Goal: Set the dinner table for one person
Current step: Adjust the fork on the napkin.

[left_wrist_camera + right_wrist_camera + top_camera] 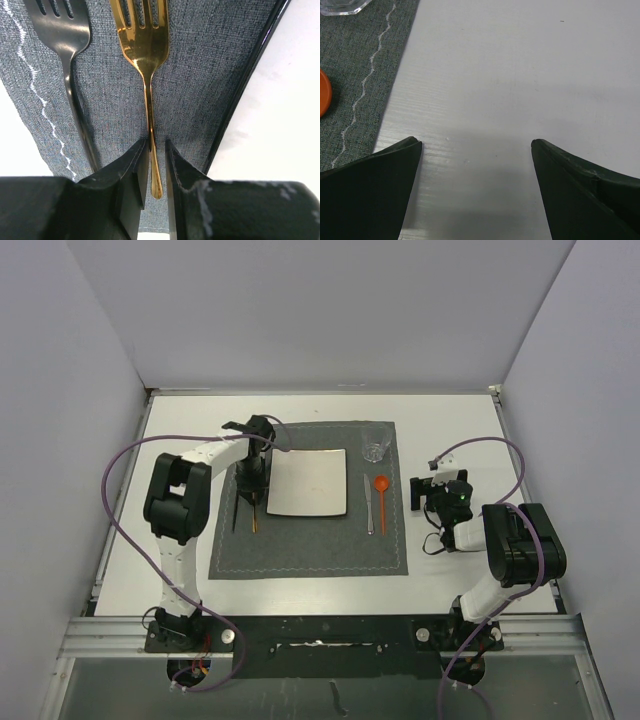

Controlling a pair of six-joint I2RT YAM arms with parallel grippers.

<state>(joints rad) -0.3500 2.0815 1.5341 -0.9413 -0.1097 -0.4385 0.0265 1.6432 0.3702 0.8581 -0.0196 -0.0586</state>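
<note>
Left tool narrowly straddles gold fork handle.

The surface is a large, flat, white rectangle lying level, with a black rail along its near edge. It extends past the grey placemat on every side, its bare white strips widest to the placemat's left and right.

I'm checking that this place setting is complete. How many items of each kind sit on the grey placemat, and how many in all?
Forks: 2, the black fork and the gold fork
Knife: 1
Orange spoon: 1
Glass: 1
Plate: 1
Total: 6
</note>
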